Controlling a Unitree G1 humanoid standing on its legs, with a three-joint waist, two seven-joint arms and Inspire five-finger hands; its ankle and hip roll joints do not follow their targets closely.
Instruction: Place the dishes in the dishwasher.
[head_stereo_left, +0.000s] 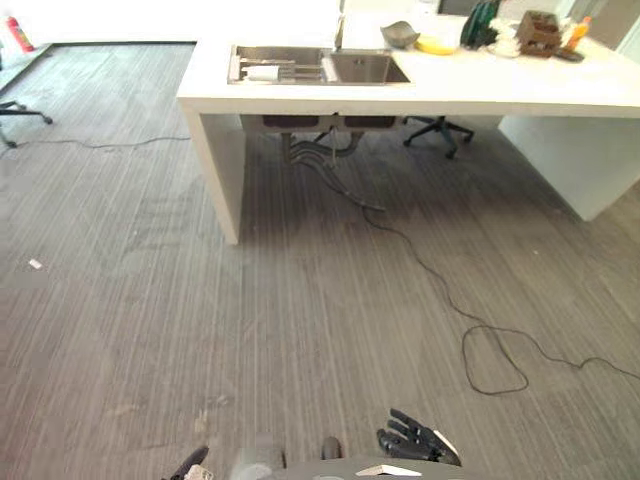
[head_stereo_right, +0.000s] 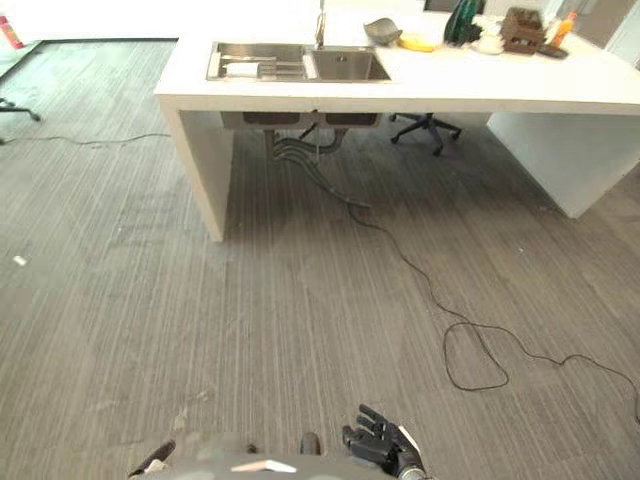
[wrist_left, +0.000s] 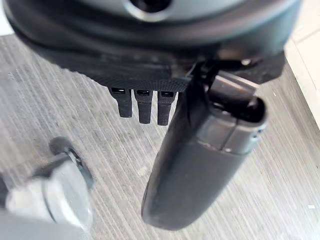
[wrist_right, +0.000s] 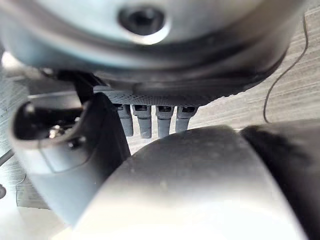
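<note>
Far ahead stands a white counter (head_stereo_left: 450, 95) with a steel double sink (head_stereo_left: 320, 67). A white dish (head_stereo_left: 265, 72) lies on the rack in the sink's left basin. A grey bowl (head_stereo_left: 400, 35) and a yellow plate (head_stereo_left: 437, 45) sit on the counter behind the sink. My right hand (head_stereo_left: 415, 440) hangs low near my body, its fingers (wrist_right: 150, 120) straight and holding nothing. At the bottom edge, my left hand (head_stereo_left: 190, 465) is just as low, with straight fingers (wrist_left: 145, 105) over bare floor. Both hands are far from the dishes.
Grey striped carpet (head_stereo_left: 300, 300) stretches between me and the counter. A thin black cord (head_stereo_left: 470, 330) runs from under the sink and loops on the floor to the right. An office chair base (head_stereo_left: 440, 130) stands under the counter. A green bottle (head_stereo_left: 480, 25) and a brown caddy (head_stereo_left: 540, 33) stand at the counter's far right.
</note>
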